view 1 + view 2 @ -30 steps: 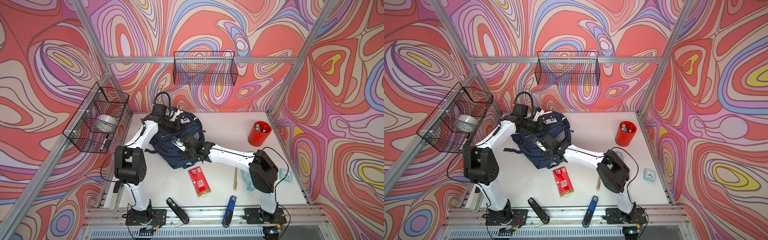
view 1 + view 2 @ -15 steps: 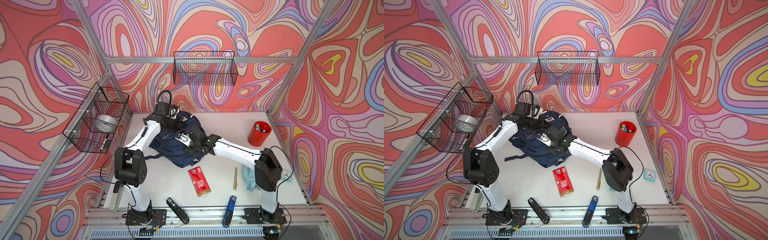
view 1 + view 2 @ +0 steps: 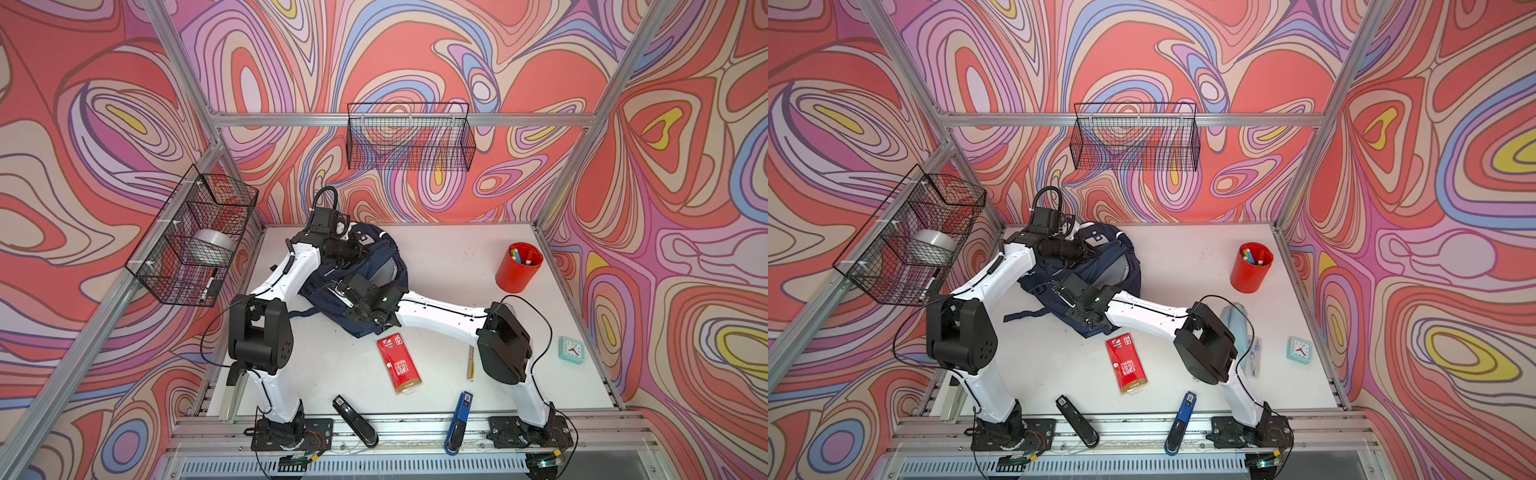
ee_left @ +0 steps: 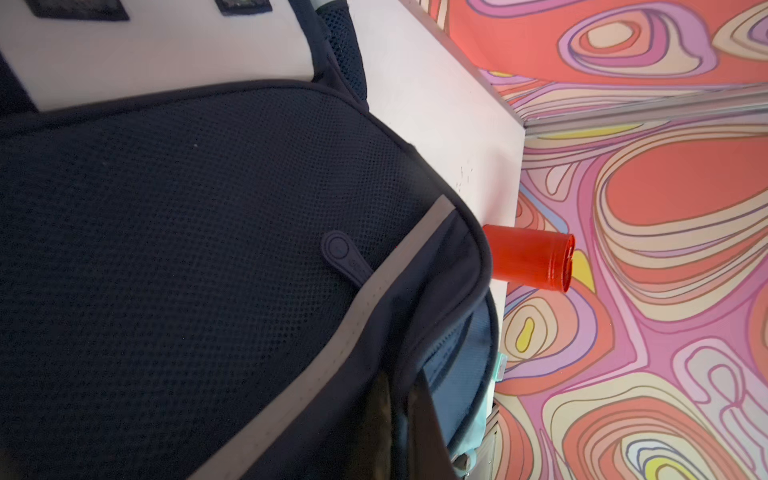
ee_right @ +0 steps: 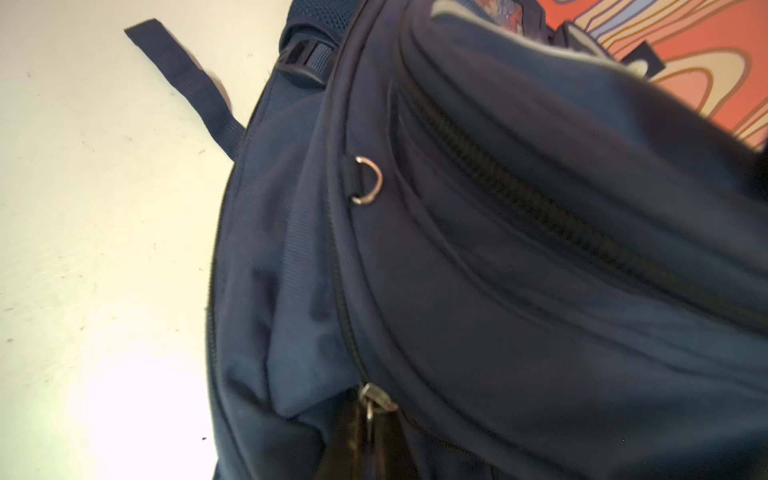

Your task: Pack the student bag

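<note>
- The bag [image 3: 376,253] lies on the surface [image 3: 449,257], well apart from the red cup [image 3: 518,268], toward the left arm.
- The right end effector [image 3: 341,291] looks clenched on the zip pull [image 5: 376,401]; a skewed tug could slip off or snag cloth.
- The left end effector [image 3: 360,251], clenched on the bag's top, might lose hold, letting the bag slide.

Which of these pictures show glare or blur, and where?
Right wrist view: strong glare on the table; the bag is slightly blurred. Left wrist view: bag mesh sharp, nearest part dark and blurred. Both top views: evenly lit, sharp.
</note>
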Controlling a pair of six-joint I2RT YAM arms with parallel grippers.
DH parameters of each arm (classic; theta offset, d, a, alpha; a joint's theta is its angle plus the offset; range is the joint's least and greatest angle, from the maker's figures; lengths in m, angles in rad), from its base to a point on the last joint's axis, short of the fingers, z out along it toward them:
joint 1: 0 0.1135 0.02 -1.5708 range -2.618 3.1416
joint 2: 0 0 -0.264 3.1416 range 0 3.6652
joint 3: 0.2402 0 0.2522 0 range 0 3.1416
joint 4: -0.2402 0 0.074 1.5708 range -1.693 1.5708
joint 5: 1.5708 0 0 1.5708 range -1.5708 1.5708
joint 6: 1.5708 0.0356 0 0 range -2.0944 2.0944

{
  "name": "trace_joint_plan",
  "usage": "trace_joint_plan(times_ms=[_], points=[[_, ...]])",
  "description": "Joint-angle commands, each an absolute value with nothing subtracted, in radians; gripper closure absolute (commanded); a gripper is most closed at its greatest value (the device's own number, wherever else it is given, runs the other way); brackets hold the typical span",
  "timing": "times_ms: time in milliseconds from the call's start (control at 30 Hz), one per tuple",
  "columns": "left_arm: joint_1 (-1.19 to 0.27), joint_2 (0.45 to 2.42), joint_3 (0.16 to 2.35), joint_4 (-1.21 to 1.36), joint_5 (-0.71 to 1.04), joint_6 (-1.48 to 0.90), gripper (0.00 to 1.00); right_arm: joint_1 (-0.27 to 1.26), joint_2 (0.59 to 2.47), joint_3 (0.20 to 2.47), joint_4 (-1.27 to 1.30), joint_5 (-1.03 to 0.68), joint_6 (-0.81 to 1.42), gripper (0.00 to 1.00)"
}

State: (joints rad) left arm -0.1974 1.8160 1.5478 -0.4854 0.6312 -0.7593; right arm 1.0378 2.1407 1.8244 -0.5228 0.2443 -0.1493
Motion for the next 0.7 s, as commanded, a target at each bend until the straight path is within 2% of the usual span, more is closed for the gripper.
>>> trace_joint_plan(times_ms=[0,67,200,300,400,667], points=[[-0.201,1.754,1.554,-0.175,0.649,-0.94,1.0,1.143,2.231,1.932,-0.494,0.058,-0.102,1.0],[-0.201,1.741,1.553,-0.165,0.63,-0.958,1.0,1.158,2.273,1.976,-0.453,0.059,-0.057,1.0],[-0.201,1.715,1.535,-0.123,0.605,-1.007,1.0,1.171,2.367,2.038,-0.39,0.181,0.01,1.0],[-0.2,1.709,1.524,-0.097,0.601,-1.027,1.0,1.183,2.374,2.003,-0.297,0.263,-0.017,1.0],[-0.192,1.707,1.525,-0.118,0.597,-1.008,1.0,1.184,2.351,1.953,-0.309,0.317,-0.053,1.0],[-0.187,1.7,1.498,-0.161,0.554,-0.94,1.0,1.18,2.242,1.794,-0.352,0.249,-0.1,1.0]])
